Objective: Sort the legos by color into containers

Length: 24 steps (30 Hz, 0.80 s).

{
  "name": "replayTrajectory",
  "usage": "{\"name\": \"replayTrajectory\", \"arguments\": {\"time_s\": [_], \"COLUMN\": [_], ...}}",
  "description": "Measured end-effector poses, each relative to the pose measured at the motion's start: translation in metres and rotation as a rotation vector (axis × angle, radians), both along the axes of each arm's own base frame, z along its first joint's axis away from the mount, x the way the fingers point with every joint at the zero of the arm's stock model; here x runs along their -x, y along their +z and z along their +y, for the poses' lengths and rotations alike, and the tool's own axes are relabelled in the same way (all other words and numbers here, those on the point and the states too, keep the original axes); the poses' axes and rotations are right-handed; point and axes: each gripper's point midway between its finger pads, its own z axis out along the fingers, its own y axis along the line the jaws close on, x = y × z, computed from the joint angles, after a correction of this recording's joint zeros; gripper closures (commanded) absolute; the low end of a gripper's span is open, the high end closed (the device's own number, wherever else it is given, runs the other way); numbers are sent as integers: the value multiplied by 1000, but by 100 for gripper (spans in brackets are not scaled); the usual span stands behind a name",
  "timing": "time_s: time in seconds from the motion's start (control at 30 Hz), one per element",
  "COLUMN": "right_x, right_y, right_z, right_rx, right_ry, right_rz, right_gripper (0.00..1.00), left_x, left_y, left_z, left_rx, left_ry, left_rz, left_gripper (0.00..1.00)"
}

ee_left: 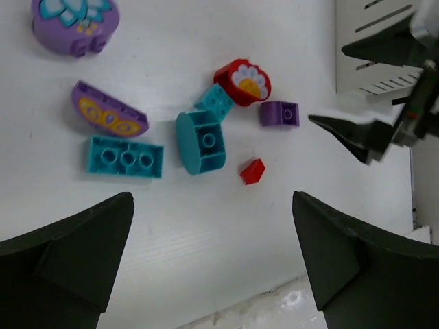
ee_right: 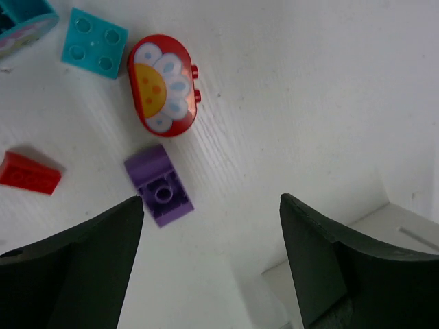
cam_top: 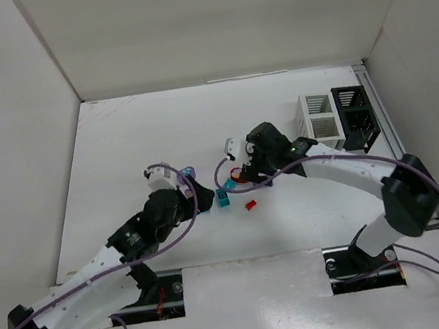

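Observation:
The legos lie in a loose cluster at mid-table. In the left wrist view there is a teal three-stud brick (ee_left: 125,157), a teal half-round (ee_left: 199,142), a teal square (ee_left: 215,101), a red flower oval (ee_left: 242,81), a small purple brick (ee_left: 279,114), a red slope (ee_left: 252,171) and two purple printed pieces (ee_left: 108,113). My left gripper (ee_left: 212,199) is open and empty, just short of the cluster. My right gripper (ee_right: 211,200) is open and empty. The purple brick (ee_right: 159,185) lies by its left finger, with the red oval (ee_right: 162,85) beyond. The white bin (cam_top: 318,118) and black bin (cam_top: 356,117) stand at the back right.
White walls enclose the table on the left, back and right. The two arms meet at the cluster, and the right gripper's fingertips (ee_left: 357,137) show in the left wrist view. The white bin's corner (ee_right: 384,233) lies just beside the right finger.

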Motion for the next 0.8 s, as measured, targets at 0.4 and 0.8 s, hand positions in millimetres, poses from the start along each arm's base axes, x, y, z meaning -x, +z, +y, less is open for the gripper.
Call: {"name": "replayTrajectory", "arguments": {"time_s": [0.4, 0.8], "right_x": [-30, -37], "right_y": [-53, -80], "right_z": [44, 52], "right_rx": [28, 35], "right_ry": [119, 107], "right_rz": [94, 129], "right_gripper": [17, 51], "left_x": [25, 28], "left_y": [-3, -12], "left_z": [31, 42], "left_rx": [140, 132], "left_ry": [112, 170], "left_rz": [54, 93], "left_gripper": [1, 1]}}
